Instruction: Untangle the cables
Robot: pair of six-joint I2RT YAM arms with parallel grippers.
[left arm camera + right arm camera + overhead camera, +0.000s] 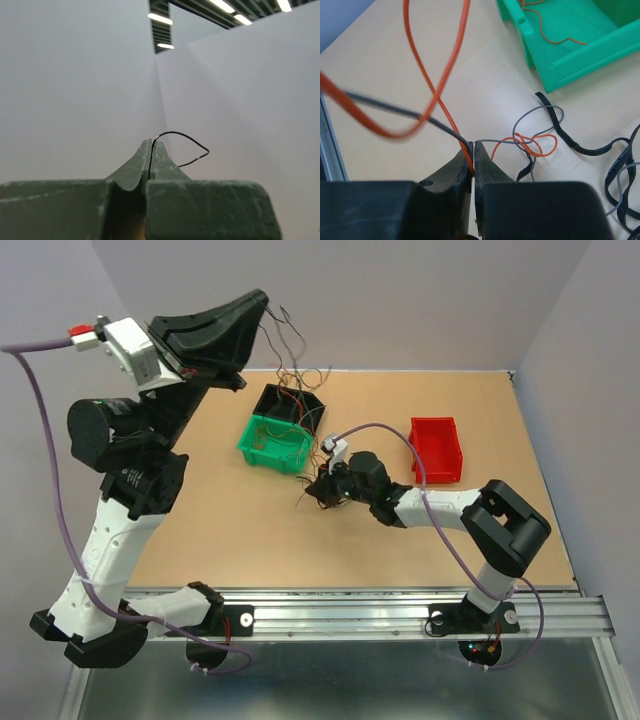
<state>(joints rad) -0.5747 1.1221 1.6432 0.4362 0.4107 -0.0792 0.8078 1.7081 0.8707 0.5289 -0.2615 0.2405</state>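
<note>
Cables (436, 102) in two tight claws: one black in left claw (151, 142), orange and dark in right claw (473, 145).

your left arm (100, 540) and right arm (435, 505) are of one make — white shells on the long links, black housings at the joints, and a thick purple cable (45, 440) along each. the left wrist bears a white block (135, 348) with a red plug (80, 333). the left gripper (151, 147) and right gripper (473, 149) end in dark tapered fingers (132, 172), the left pair greenish, scuffed with pale scratches.
</note>
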